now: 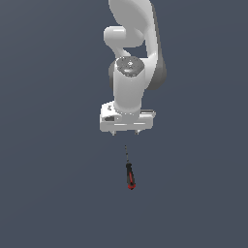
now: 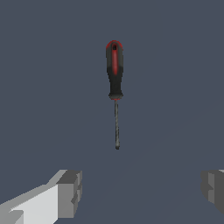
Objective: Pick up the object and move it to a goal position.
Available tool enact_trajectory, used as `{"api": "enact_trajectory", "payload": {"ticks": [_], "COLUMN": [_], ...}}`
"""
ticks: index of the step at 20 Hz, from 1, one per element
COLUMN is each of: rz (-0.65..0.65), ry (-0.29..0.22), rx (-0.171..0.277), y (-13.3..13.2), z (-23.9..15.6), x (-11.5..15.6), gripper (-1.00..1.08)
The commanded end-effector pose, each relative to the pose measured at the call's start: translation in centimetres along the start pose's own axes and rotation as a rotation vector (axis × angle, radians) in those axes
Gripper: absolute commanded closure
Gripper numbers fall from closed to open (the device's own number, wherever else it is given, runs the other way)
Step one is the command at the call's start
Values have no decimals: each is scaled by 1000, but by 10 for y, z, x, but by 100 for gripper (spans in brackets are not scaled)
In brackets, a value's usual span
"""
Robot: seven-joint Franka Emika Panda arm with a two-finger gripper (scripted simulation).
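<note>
Gripper (image 1: 125, 132) spread wide, empty, above screwdriver (image 1: 130, 175) at frame center-bottom. Should center over black-red handle, descend straight, then close.

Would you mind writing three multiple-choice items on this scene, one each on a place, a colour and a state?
1. Where is the screwdriver relative to the gripper in the exterior view?
A. Clamped between the jaws
B. Lying apart from it, lower in the picture
C. Resting on top of the arm

2. What colours is the screwdriver handle?
A. Black and red
B. Blue and white
C. All yellow

3. How do the jaws stand?
A. Shut on the shaft
B. Shut and empty
C. Open and empty

Answers:
1 B: a clear gap separates the tool from the gripper in the exterior view.
2 A: the wrist view shows a black handle with a red stripe and edging.
3 C: in the wrist view the fingers stand wide apart with nothing between them.
</note>
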State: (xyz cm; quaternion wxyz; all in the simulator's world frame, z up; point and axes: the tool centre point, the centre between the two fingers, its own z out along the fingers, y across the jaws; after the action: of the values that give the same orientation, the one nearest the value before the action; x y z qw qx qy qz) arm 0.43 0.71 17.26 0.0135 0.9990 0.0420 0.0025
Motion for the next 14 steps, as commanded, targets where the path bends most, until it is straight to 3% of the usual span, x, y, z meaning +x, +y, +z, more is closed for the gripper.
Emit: {"api": "enact_trajectory", "payload": {"ticks": [1,14], "rz": [0,-10], "ry": [0,6], "rx": [0,-32], "y": [0,6], "z": [0,-4], "x": [0,3], "gripper": [-92,-92]}}
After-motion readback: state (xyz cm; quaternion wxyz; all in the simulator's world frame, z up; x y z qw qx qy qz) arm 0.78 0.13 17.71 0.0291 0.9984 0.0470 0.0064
